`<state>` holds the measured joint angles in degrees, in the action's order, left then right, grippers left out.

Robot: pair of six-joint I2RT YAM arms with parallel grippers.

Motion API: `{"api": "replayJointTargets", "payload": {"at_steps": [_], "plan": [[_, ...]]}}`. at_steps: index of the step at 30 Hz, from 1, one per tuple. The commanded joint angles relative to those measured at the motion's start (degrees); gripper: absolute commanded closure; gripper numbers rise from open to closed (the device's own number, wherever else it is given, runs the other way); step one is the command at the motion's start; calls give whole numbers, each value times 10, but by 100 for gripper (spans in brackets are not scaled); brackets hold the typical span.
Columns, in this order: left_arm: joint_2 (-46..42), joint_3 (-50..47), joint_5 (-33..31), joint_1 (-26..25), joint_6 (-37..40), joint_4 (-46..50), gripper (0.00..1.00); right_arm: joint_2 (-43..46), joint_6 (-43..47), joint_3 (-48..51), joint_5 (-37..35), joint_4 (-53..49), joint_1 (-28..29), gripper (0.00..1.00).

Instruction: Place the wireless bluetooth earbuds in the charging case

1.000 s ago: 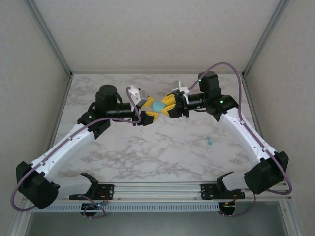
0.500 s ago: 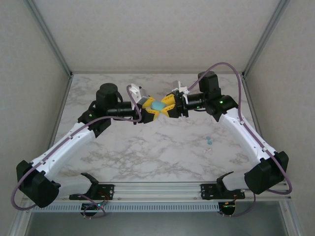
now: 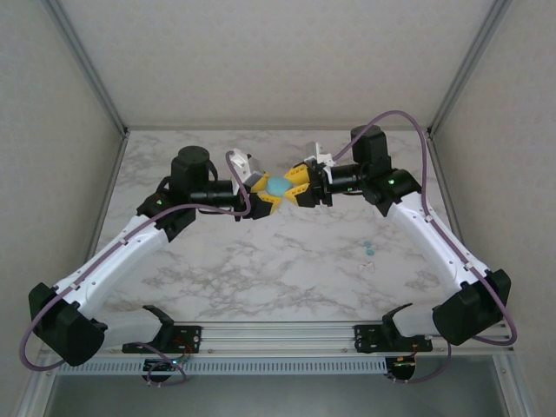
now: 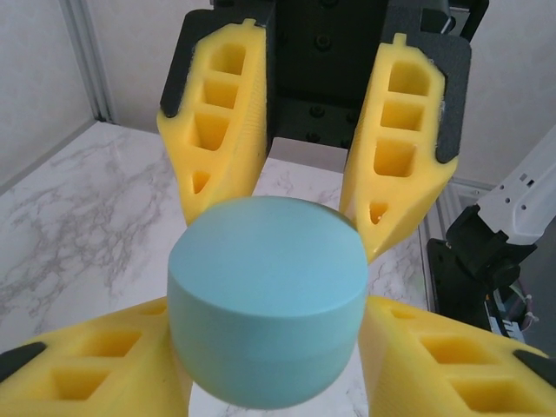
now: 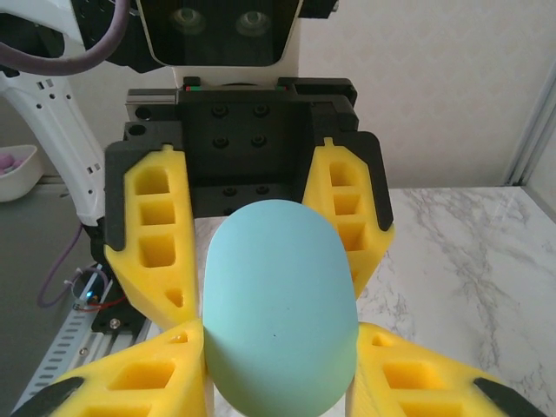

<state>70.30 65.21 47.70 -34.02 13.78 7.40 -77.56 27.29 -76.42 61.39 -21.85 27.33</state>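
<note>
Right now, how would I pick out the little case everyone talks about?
Look over the marble table to where the left arm and right arm meet tip to tip. Between their yellow fingers, off the table, sits the case, a smooth pale-blue pebble. The earbuds, also blue, are far tinier and lie on the tabletop.

Resembles a robotics lab cell: marble-look tabletop (image 3: 287,269) boxed by pale panels (image 3: 278,61) on aluminium posts (image 3: 87,65) (left arm (image 3: 122,252), right arm (image 3: 434,239) bolted to a front rail (image 3: 278,334)).
</note>
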Motion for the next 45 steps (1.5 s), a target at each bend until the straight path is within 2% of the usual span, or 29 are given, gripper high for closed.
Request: {"api": "replayJointTargets", "payload": {"at_steps": [1,6,10,15,18,23,25,31,36,45], "plan": [[6,19,18,-3,-4,-1,52,10,-1,5,1,9,3,64],[7,14,23,-5,-28,-36,47,12,-1,7,-2,10,3,63],[10,11,26,-5,-38,-45,46,12,5,9,-1,9,3,63],[11,12,27,-6,-33,-33,52,12,-2,9,2,18,3,63],[11,13,27,-7,-25,-23,52,14,-9,9,1,25,3,63],[10,16,27,-7,-21,-20,65,12,-9,8,2,21,3,63],[9,14,26,-6,-20,-19,66,12,-10,9,-1,19,3,63],[4,11,22,-7,-16,-21,73,13,-29,5,-21,17,3,53],[-12,-9,28,-7,-11,-32,77,23,-95,21,-51,51,-7,45],[-22,-29,27,-10,-8,-50,78,14,-188,11,-60,68,-19,37]]}}
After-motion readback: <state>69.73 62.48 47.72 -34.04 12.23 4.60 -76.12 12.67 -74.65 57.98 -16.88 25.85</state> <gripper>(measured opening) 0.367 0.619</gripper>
